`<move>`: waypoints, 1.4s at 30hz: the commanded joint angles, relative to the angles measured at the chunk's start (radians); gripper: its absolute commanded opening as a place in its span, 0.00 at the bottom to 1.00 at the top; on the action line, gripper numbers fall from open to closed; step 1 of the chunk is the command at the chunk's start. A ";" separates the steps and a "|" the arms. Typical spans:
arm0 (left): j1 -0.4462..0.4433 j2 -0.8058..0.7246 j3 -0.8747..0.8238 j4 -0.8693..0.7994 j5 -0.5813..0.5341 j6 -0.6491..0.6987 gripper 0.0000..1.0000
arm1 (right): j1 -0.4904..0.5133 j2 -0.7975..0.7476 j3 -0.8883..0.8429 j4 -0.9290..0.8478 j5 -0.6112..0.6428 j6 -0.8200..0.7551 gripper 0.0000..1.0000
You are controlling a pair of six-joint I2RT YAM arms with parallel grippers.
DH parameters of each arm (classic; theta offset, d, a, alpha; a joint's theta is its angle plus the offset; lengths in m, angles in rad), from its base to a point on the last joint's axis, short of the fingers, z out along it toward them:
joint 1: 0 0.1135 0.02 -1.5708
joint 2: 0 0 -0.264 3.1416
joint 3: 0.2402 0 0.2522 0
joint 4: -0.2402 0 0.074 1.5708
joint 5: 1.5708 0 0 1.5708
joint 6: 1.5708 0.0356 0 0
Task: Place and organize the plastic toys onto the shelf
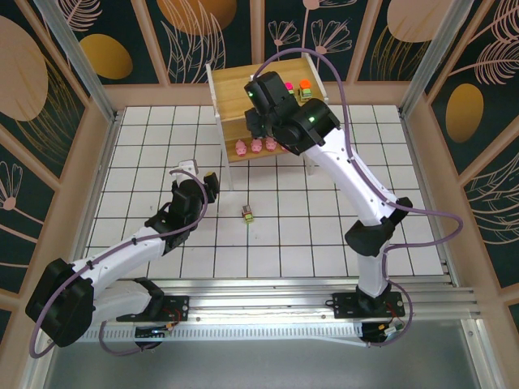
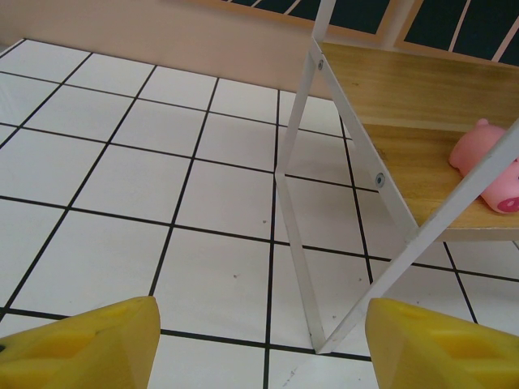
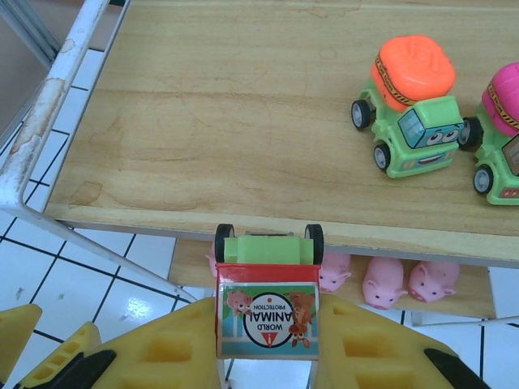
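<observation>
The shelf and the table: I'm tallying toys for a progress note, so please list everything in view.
shelf: one, light wood boards on a white frame, far middle of the table
pig toys: three clearly seen, pink, in a row on the shelf's lower board
orange-topped vehicle: one, green body, on the upper board
pink-topped vehicle: one, green body, right beside the orange-topped one
held toy vehicle: one, green with a red-framed box, in front of the upper board's edge
loose toy vehicle: one, small, dark-topped, on the table between the arms
table: one, white tiles with black lines
left gripper: yellow fingers, open, above the table near a shelf leg
right gripper: yellow fingers, shut on the held toy vehicle
</observation>
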 commanded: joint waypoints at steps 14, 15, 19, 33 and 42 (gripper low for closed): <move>0.006 -0.010 -0.003 0.010 0.000 0.002 0.68 | -0.018 0.020 0.058 0.003 0.035 -0.006 0.15; 0.006 -0.010 -0.003 0.011 0.000 0.002 0.68 | -0.025 0.021 0.060 0.013 0.027 -0.006 0.15; 0.006 -0.010 -0.002 0.009 -0.002 0.004 0.68 | -0.044 0.038 0.061 0.040 0.001 -0.006 0.16; 0.006 -0.007 0.000 0.010 -0.005 0.005 0.68 | 0.011 -0.051 -0.044 0.040 0.044 0.014 0.15; 0.006 0.007 0.001 0.012 -0.003 0.004 0.68 | 0.039 -0.111 -0.143 0.041 0.075 0.030 0.15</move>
